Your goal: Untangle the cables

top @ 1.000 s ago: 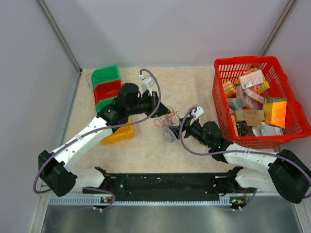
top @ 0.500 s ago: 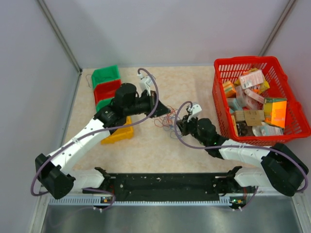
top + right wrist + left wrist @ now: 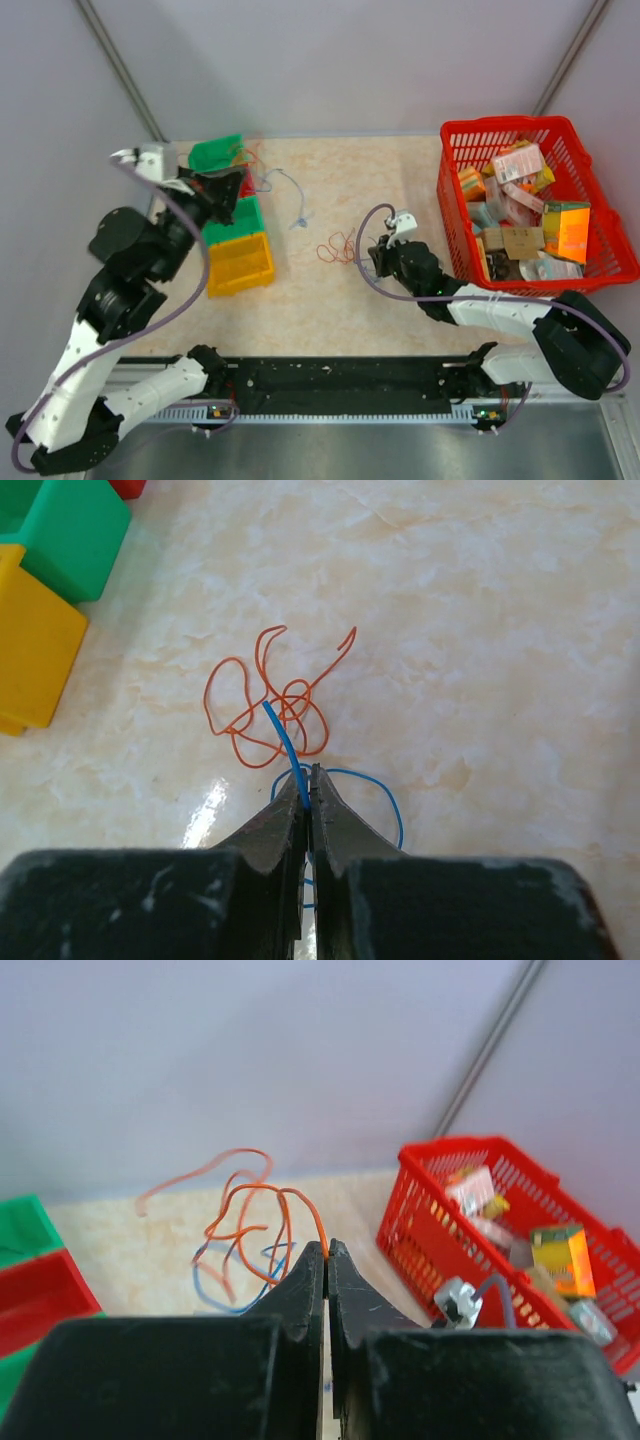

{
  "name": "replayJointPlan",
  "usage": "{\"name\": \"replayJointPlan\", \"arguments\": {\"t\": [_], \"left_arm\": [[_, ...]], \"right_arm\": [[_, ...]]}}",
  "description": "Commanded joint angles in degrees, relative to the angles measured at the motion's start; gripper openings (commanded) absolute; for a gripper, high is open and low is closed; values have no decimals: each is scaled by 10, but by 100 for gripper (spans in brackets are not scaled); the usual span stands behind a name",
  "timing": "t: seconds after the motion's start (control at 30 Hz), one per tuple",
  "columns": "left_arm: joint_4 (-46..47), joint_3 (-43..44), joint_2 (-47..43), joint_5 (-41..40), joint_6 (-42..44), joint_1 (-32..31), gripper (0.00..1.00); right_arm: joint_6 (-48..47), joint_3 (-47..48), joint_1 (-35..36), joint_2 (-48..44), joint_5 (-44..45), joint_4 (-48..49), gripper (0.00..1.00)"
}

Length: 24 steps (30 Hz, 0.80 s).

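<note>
The cables are split into two lots. My left gripper (image 3: 233, 172) is lifted over the bins at the far left and is shut on an orange cable (image 3: 262, 1203). Orange loops and a blue cable (image 3: 232, 1282) dangle from it, and the blue strand (image 3: 292, 196) swings above the tabletop. My right gripper (image 3: 368, 256) sits low at the table's middle, shut on a blue cable (image 3: 287, 745) whose loop (image 3: 388, 798) lies beside the fingers. An orange tangle (image 3: 268, 702) lies loose on the table just ahead of it; the top view shows this tangle (image 3: 336, 248) too.
Green (image 3: 214, 151) and yellow (image 3: 241, 264) bins stand at the far left under the left arm, with a red bin between them mostly hidden. A red basket (image 3: 498, 130) full of packets stands at the right. Grey walls close in the table's left and back.
The left arm swung up and left, drawing orange and blue cables out of the bundle. The right gripper closed on a blue cable and moved slightly outward; an orange tangle stayed on the table.
</note>
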Motion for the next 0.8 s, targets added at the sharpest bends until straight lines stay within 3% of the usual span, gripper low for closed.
{"name": "replayJointPlan", "arguments": {"t": [0.0, 0.07, 0.17, 0.27, 0.5, 0.53, 0.63, 0.77], "left_arm": [[32, 5, -27, -67, 59, -1, 0], [18, 22, -23, -67, 52, -1, 0], [21, 22, -13, -26, 33, -1, 0], [20, 22, 8, 18, 14, -1, 0], [16, 17, 50, 54, -20, -2, 0], [18, 16, 52, 58, -23, -1, 0], [31, 8, 58, 73, -32, -1, 0], [20, 5, 77, 87, -50, -1, 0]], "right_arm": [[10, 38, 5, 15, 36, -19, 0], [10, 47, 5, 24, 48, -35, 0], [-5, 52, 5, 25, -2, -34, 0], [-21, 51, 5, 20, -58, -20, 14], [-38, 31, 5, -11, -69, 0, 16], [-37, 29, 5, -12, -71, 2, 21], [-42, 27, 4, -18, -80, 4, 53], [-50, 2, 6, -50, -93, 25, 68]]}}
